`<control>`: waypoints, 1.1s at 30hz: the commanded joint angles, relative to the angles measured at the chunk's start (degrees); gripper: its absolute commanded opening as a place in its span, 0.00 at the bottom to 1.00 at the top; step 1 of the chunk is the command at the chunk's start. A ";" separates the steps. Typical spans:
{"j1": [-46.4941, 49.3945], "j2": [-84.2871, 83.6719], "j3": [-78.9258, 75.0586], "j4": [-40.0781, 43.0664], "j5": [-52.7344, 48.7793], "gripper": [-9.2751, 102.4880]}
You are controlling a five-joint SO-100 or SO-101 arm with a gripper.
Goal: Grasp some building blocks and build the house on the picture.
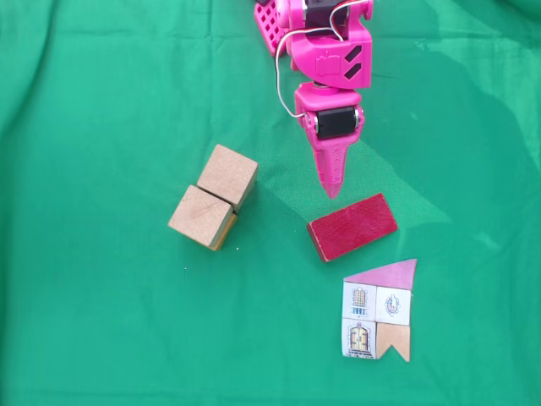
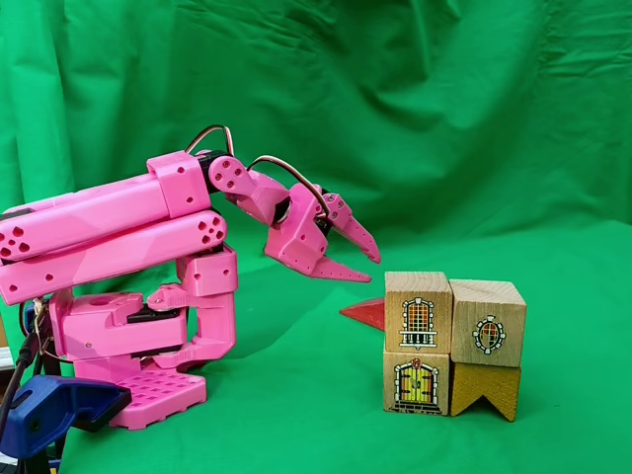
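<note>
The pink gripper point(image 1: 332, 188) hangs nose-down from a folded arm, jaws nearly closed and holding nothing (tip above the cloth in the side fixed view point(image 2: 367, 265)). Just below lies the dark-red block point(image 1: 352, 227), with the paper house picture point(image 1: 379, 309) beyond. Two tan cubes point(image 1: 213, 197) touch, well left, open green cloth point(image 1: 101, 321) around.

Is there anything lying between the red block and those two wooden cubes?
No. In the fixed view from above, only bare green cloth lies between the red block and the two cubes.
</note>
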 commanded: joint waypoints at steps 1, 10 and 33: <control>-0.18 -0.44 1.23 -0.09 -0.35 0.14; -0.35 -0.35 1.23 -0.09 -0.53 0.14; 0.26 -16.44 -19.34 -0.09 -0.97 0.15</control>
